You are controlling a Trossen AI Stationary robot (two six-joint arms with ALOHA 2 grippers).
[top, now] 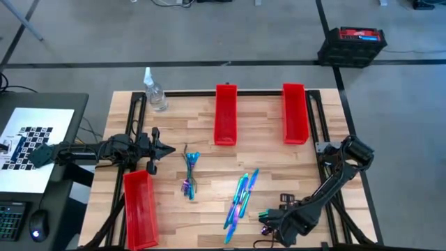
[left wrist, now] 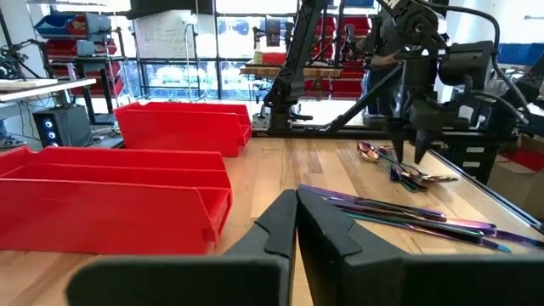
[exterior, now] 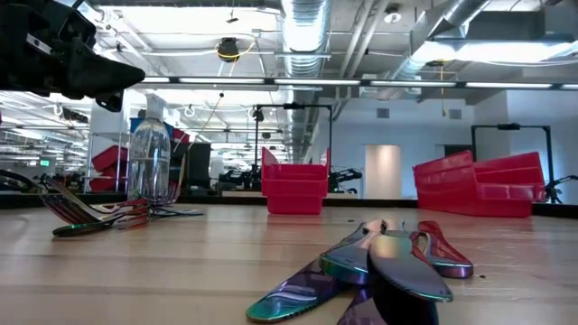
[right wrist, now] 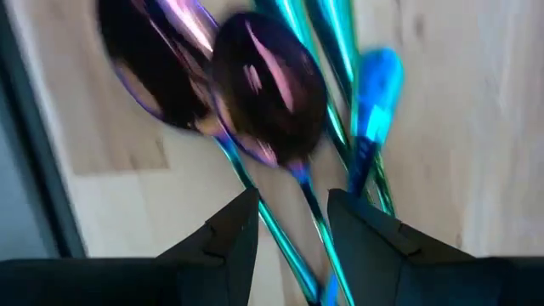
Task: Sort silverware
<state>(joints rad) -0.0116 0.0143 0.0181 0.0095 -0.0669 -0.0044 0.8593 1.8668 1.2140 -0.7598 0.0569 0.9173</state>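
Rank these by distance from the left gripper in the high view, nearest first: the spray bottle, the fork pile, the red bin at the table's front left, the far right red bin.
From the left gripper:
1. Red bin at the front left, just below it, and the fork pile, to its right: too close to call.
2. Spray bottle, at the back left corner.
3. Far right red bin, across the table.

You're working in a robotics lab or workshop: bare ducts and pipes run under the ceiling with strip lights, stacked red bins fill shelves at the back, a whiteboard stands by the windows, and a calibration checkerboard lies on the side desk.
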